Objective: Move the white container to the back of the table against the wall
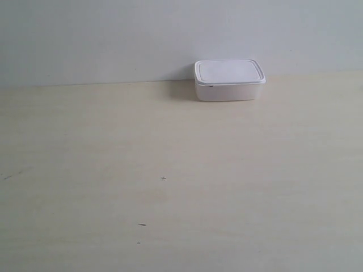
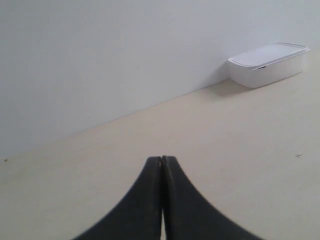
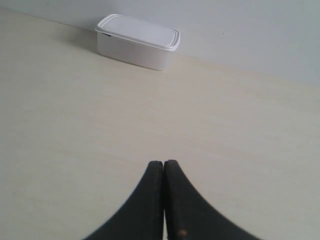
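The white container (image 1: 229,80) stands lidded on the cream table (image 1: 170,170), its back side right at the pale wall (image 1: 113,39). Both wrist views catch it too, far ahead: the container (image 2: 267,64) and the container (image 3: 137,41). My left gripper (image 2: 162,159) is shut with nothing between its black fingers, well short of the box. My right gripper (image 3: 163,162) is likewise shut and empty, a good way from the box. Neither arm shows in the exterior view.
A few tiny dark specks (image 1: 163,178) mark the tabletop. The wall (image 2: 100,60) runs along the whole far edge of the table.
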Motion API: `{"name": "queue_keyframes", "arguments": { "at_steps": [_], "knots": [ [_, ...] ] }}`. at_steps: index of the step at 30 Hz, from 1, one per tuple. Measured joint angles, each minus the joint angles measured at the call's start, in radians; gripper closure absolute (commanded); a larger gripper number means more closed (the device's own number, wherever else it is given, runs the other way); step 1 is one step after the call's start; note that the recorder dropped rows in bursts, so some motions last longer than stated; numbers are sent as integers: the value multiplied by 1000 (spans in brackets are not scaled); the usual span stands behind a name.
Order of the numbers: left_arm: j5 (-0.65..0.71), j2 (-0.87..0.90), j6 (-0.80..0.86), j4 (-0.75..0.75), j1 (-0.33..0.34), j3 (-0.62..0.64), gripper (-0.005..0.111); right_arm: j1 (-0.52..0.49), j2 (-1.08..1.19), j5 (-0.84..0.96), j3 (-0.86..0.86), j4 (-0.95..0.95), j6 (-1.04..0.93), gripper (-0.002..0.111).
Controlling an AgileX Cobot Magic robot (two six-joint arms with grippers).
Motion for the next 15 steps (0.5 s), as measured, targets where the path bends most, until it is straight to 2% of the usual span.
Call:
{"name": "queue_keyframes", "arguments": {
  "at_steps": [6,15],
  "knots": [
    [9,0,-171,22,0,0,107,0,0,0,0,0,0,108],
    [73,0,-194,33,0,0,107,0,0,0,0,0,0,108]
  ]
}}
